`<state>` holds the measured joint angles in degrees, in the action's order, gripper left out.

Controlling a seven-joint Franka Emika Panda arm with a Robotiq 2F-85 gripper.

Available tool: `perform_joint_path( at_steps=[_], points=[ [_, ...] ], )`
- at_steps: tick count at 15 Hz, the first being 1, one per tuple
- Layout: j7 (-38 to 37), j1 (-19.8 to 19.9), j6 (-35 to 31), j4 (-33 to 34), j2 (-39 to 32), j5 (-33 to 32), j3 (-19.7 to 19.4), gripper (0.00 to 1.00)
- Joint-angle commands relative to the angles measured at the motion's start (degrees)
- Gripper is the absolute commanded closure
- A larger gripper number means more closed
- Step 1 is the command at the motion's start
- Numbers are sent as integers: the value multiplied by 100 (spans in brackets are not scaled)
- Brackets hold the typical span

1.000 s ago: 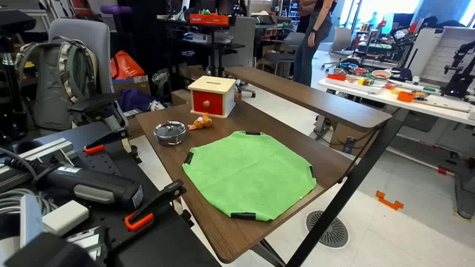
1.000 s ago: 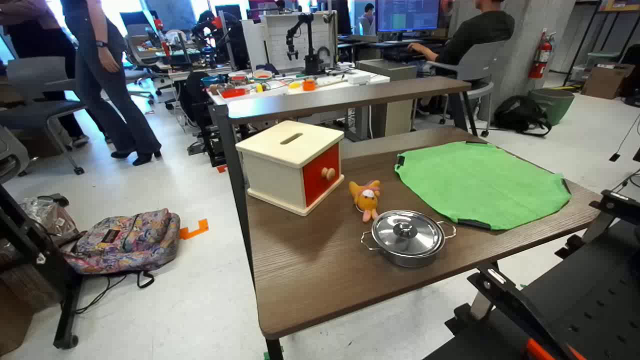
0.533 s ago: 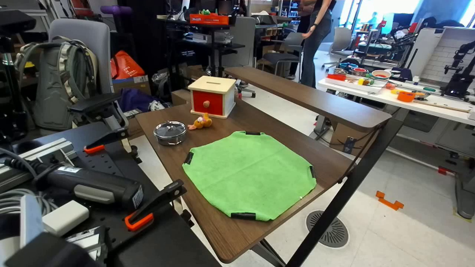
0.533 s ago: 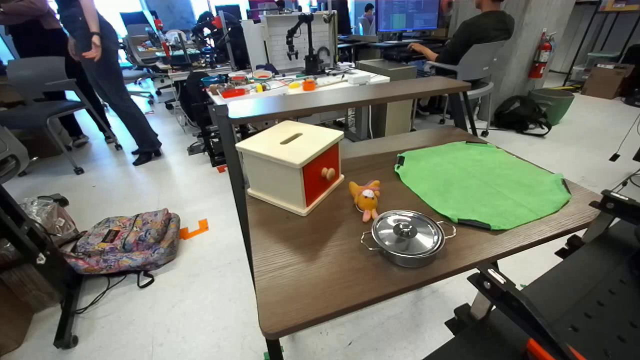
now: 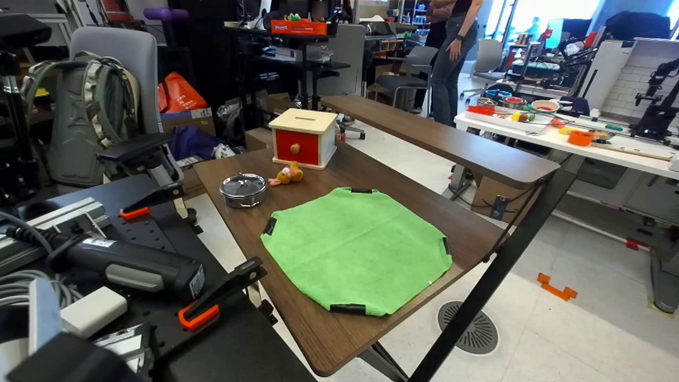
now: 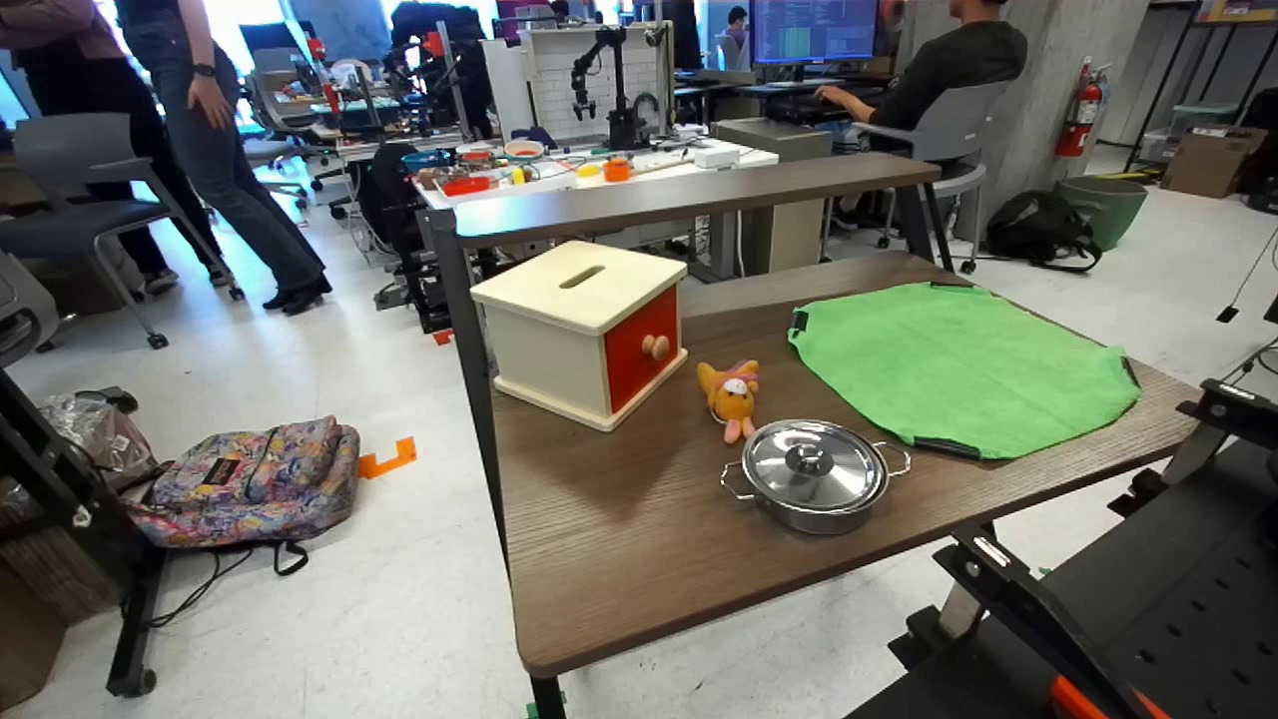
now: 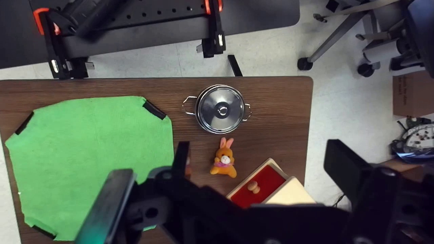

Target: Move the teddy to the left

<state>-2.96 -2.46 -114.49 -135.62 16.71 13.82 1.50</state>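
Note:
The teddy is a small orange-brown soft toy with pink ears, a white muzzle and a purple bow. It lies on the brown table in both exterior views, between the red-fronted box and the metal pot. In the wrist view the teddy lies on its back, ears toward the pot. My gripper is wide open with nothing between its fingers, high above the table. The teddy appears between the fingers, nearer the left one in the picture. The gripper does not show in the exterior views.
A lidded metal pot stands close to the teddy's ears. A cream box with a red drawer front stands on its other side. A green cloth lies farther along the table. A raised brown shelf runs behind.
A person standing in the background has shifted their arm and stance. The teddy, pot, box and cloth have not moved.

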Motion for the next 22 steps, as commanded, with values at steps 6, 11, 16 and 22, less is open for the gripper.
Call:
perform_joint_path(
  at_steps=[6,11,16,22],
  points=[
    [74,-103,-2076,-82,-1706,-213,178,0],
    [-21,-188,-3306,-17,-2616,-399,253,0],
    [-347,-300,-4145,228,-3598,-931,159,0],
    [-660,-513,-4333,892,-4609,-1172,45,0]
  ],
)
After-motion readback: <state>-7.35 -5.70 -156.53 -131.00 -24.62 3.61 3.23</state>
